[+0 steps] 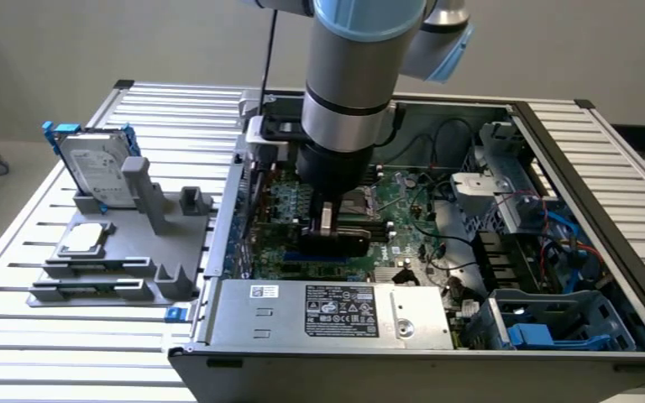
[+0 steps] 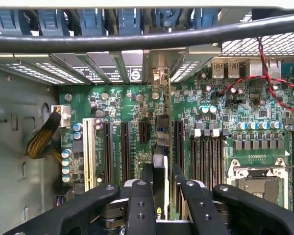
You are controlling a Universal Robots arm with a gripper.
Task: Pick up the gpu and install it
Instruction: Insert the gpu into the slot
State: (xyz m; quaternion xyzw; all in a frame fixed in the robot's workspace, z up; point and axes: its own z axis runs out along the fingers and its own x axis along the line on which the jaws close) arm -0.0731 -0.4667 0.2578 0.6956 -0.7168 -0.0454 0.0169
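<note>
My gripper [image 1: 338, 228] hangs inside the open computer case [image 1: 591, 168], low over the green motherboard [image 1: 406, 210]. It is shut on the gpu [image 1: 336, 243], which appears as a dark block under the fingers. In the wrist view the gpu [image 2: 160, 129] stands edge-on between the black fingers [image 2: 141, 205], with the gripper [image 2: 161, 171] closed around it. The card runs along the black expansion slots [image 2: 125, 147], and its silver end bracket [image 2: 159, 76] sits at the case's rear slot covers. I cannot tell whether the card's edge is down in a slot.
A grey fixture [image 1: 121, 252] at the exterior view's left carries the silver hard drive in its blue frame [image 1: 93, 168] and a square chip [image 1: 85, 238]. The power supply [image 1: 334, 311] lies along the case's near edge. A thick black cable [image 2: 137, 39] and red wires [image 2: 269, 73] cross the wrist view.
</note>
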